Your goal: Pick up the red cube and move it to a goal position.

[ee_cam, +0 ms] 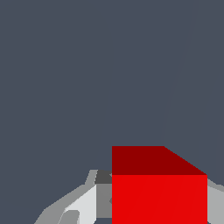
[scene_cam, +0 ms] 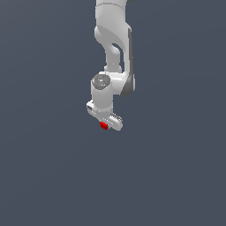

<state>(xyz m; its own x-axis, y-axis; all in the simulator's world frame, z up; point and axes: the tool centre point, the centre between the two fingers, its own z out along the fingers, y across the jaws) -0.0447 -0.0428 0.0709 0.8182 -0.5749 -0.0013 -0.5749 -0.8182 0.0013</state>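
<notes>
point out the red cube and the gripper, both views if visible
red cube (scene_cam: 103, 126), exterior view, on its visible red face under the gripper.
red cube (ee_cam: 159, 199), wrist view, on the bright front face.
gripper (scene_cam: 105, 117), exterior view, on the white hand body.

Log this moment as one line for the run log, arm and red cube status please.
arm: one Franka, reaching down | end effector: shut on red cube | cube: between the fingers | goal marker: none visible

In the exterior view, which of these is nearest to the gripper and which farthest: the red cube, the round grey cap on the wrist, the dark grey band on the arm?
1. The red cube: at the gripper itself.
2. The round grey cap: above, on the wrist.
3. The dark grey band: higher, on the exterior view's right side of the arm.
</notes>
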